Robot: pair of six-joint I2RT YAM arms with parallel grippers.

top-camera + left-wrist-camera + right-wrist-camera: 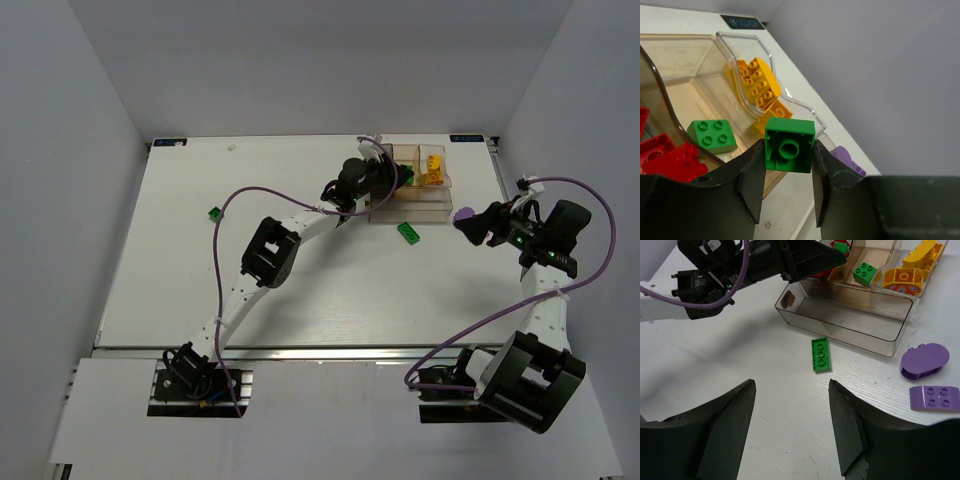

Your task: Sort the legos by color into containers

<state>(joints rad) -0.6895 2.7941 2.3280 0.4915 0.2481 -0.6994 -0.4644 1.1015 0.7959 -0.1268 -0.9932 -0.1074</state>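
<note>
My left gripper is shut on a green brick, hollow underside toward the camera, held over the clear three-bin organizer. In the left wrist view the smoky bin holds red bricks, the amber bin a green brick, and the clear bin yellow bricks. My right gripper is open and empty above the table, short of a flat green brick lying in front of the organizer's tray. Two purple pieces lie to its right.
A small green brick lies alone on the table's left part. The flat green brick lies just in front of the organizer, and a purple piece just right of it. The left arm's forearm comes in from the front left of the organizer.
</note>
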